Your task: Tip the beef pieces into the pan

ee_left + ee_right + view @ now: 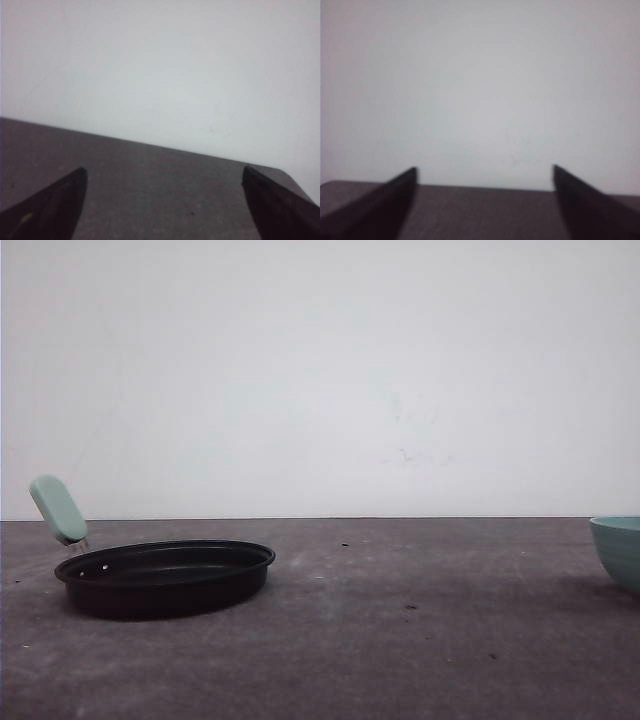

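The black pan (165, 576) sits on the dark table at the left in the front view, its mint-green handle (58, 509) sticking up and to the left. I cannot see inside it from this low angle. The beef pieces are out of view. My left gripper (162, 172) is open over bare tabletop, its two dark fingertips (60, 200) far apart with nothing between them. In the right wrist view my right gripper (485, 172) is also open and holds nothing, facing the white wall.
A teal bowl (620, 548) stands at the table's right edge, cut off by the front view's border. The dark table (400, 640) ends at a white wall behind. A rounded table corner (287, 175) lies beyond the left gripper.
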Controlling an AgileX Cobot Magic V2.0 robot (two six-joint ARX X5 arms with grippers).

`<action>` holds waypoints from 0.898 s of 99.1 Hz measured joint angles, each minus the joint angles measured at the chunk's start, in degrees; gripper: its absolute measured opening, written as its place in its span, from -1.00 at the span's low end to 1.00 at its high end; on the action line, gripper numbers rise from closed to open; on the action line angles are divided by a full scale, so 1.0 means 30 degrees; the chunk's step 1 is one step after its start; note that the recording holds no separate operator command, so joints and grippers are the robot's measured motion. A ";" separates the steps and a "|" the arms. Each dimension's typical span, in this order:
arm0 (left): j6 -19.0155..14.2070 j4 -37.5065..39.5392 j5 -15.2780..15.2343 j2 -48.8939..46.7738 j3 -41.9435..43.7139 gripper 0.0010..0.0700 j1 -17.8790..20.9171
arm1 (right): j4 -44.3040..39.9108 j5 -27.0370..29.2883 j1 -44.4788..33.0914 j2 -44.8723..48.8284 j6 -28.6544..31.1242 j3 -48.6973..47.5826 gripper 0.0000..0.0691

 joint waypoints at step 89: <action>0.0066 -0.4175 -0.0015 0.4561 0.0036 0.78 0.0000 | -0.7082 -0.0102 0.0000 0.5384 0.1056 0.0000 0.98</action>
